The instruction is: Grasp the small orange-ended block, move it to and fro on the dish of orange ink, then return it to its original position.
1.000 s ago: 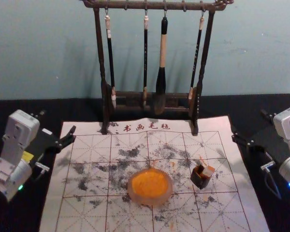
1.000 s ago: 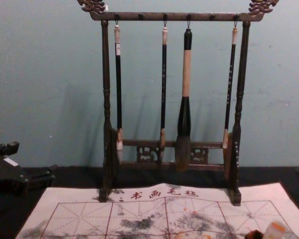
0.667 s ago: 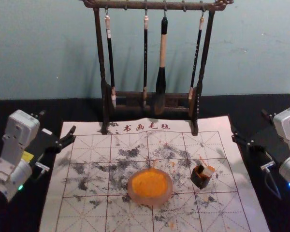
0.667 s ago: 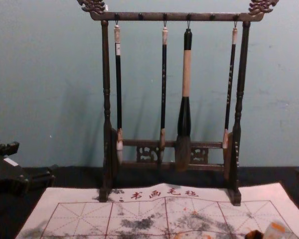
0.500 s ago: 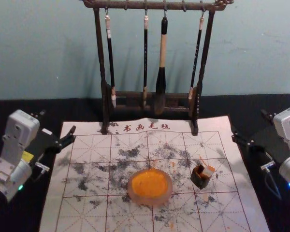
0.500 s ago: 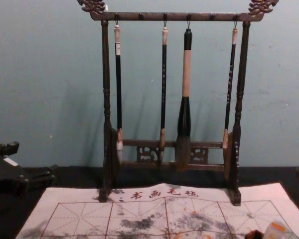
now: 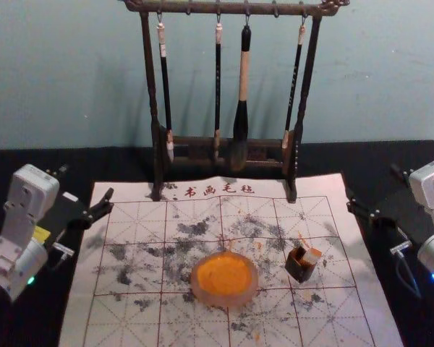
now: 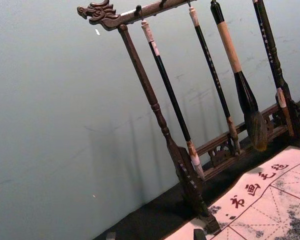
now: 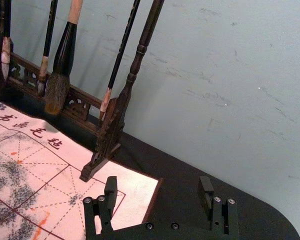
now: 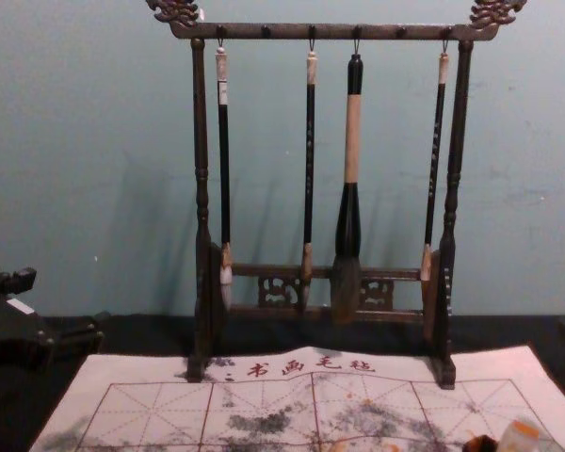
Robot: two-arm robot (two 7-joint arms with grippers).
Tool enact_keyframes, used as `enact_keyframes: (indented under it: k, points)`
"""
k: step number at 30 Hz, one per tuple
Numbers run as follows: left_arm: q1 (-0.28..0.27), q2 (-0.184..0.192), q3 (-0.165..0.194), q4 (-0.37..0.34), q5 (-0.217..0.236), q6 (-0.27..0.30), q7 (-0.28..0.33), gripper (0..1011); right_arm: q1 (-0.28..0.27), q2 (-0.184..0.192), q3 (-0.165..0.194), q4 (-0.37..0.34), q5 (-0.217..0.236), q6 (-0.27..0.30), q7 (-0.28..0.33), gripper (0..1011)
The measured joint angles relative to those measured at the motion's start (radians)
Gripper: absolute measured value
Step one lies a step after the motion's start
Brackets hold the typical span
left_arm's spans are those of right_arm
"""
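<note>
The small pale block [image 7: 312, 256] with orange on it leans tilted in a dark, orange-stained little holder [image 7: 299, 271], right of the round dish of orange ink [image 7: 224, 278]. In the chest view the block [image 10: 520, 435] shows at the bottom edge, towards the right. My left gripper [image 7: 87, 182] is open beyond the mat's left edge, far from the dish; its two tips peek in at the bottom of the left wrist view, the gripper [image 8: 155, 235] holding nothing. Open as well, my right gripper [image 7: 372, 186] hovers by the mat's right edge, and the right wrist view shows the gripper [image 9: 158, 185] with an empty gap.
A white gridded calligraphy mat [image 7: 130, 318] with grey smudges lies on the black table [image 7: 29, 163]. Behind the dish and block, at the mat's far edge, stands a dark wooden rack [image 7: 156, 108] with several hanging brushes, the thickest brush [image 7: 242, 94] among them.
</note>
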Motion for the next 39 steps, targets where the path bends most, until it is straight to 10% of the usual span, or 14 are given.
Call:
enact_keyframes:
  k: [31, 39]
  points:
    - [0.000, 0.000, 0.000, 0.000, 0.000, 0.000, 0.000, 1001, -0.008, -0.004, 0.017, -0.008, -0.003, -0.003, 0.000, 1000]
    - [0.000, 0.000, 0.000, 0.000, 0.000, 0.000, 0.000, 1001, -0.067, 0.013, 0.082, -0.080, 0.093, -0.001, 0.071, 1000]
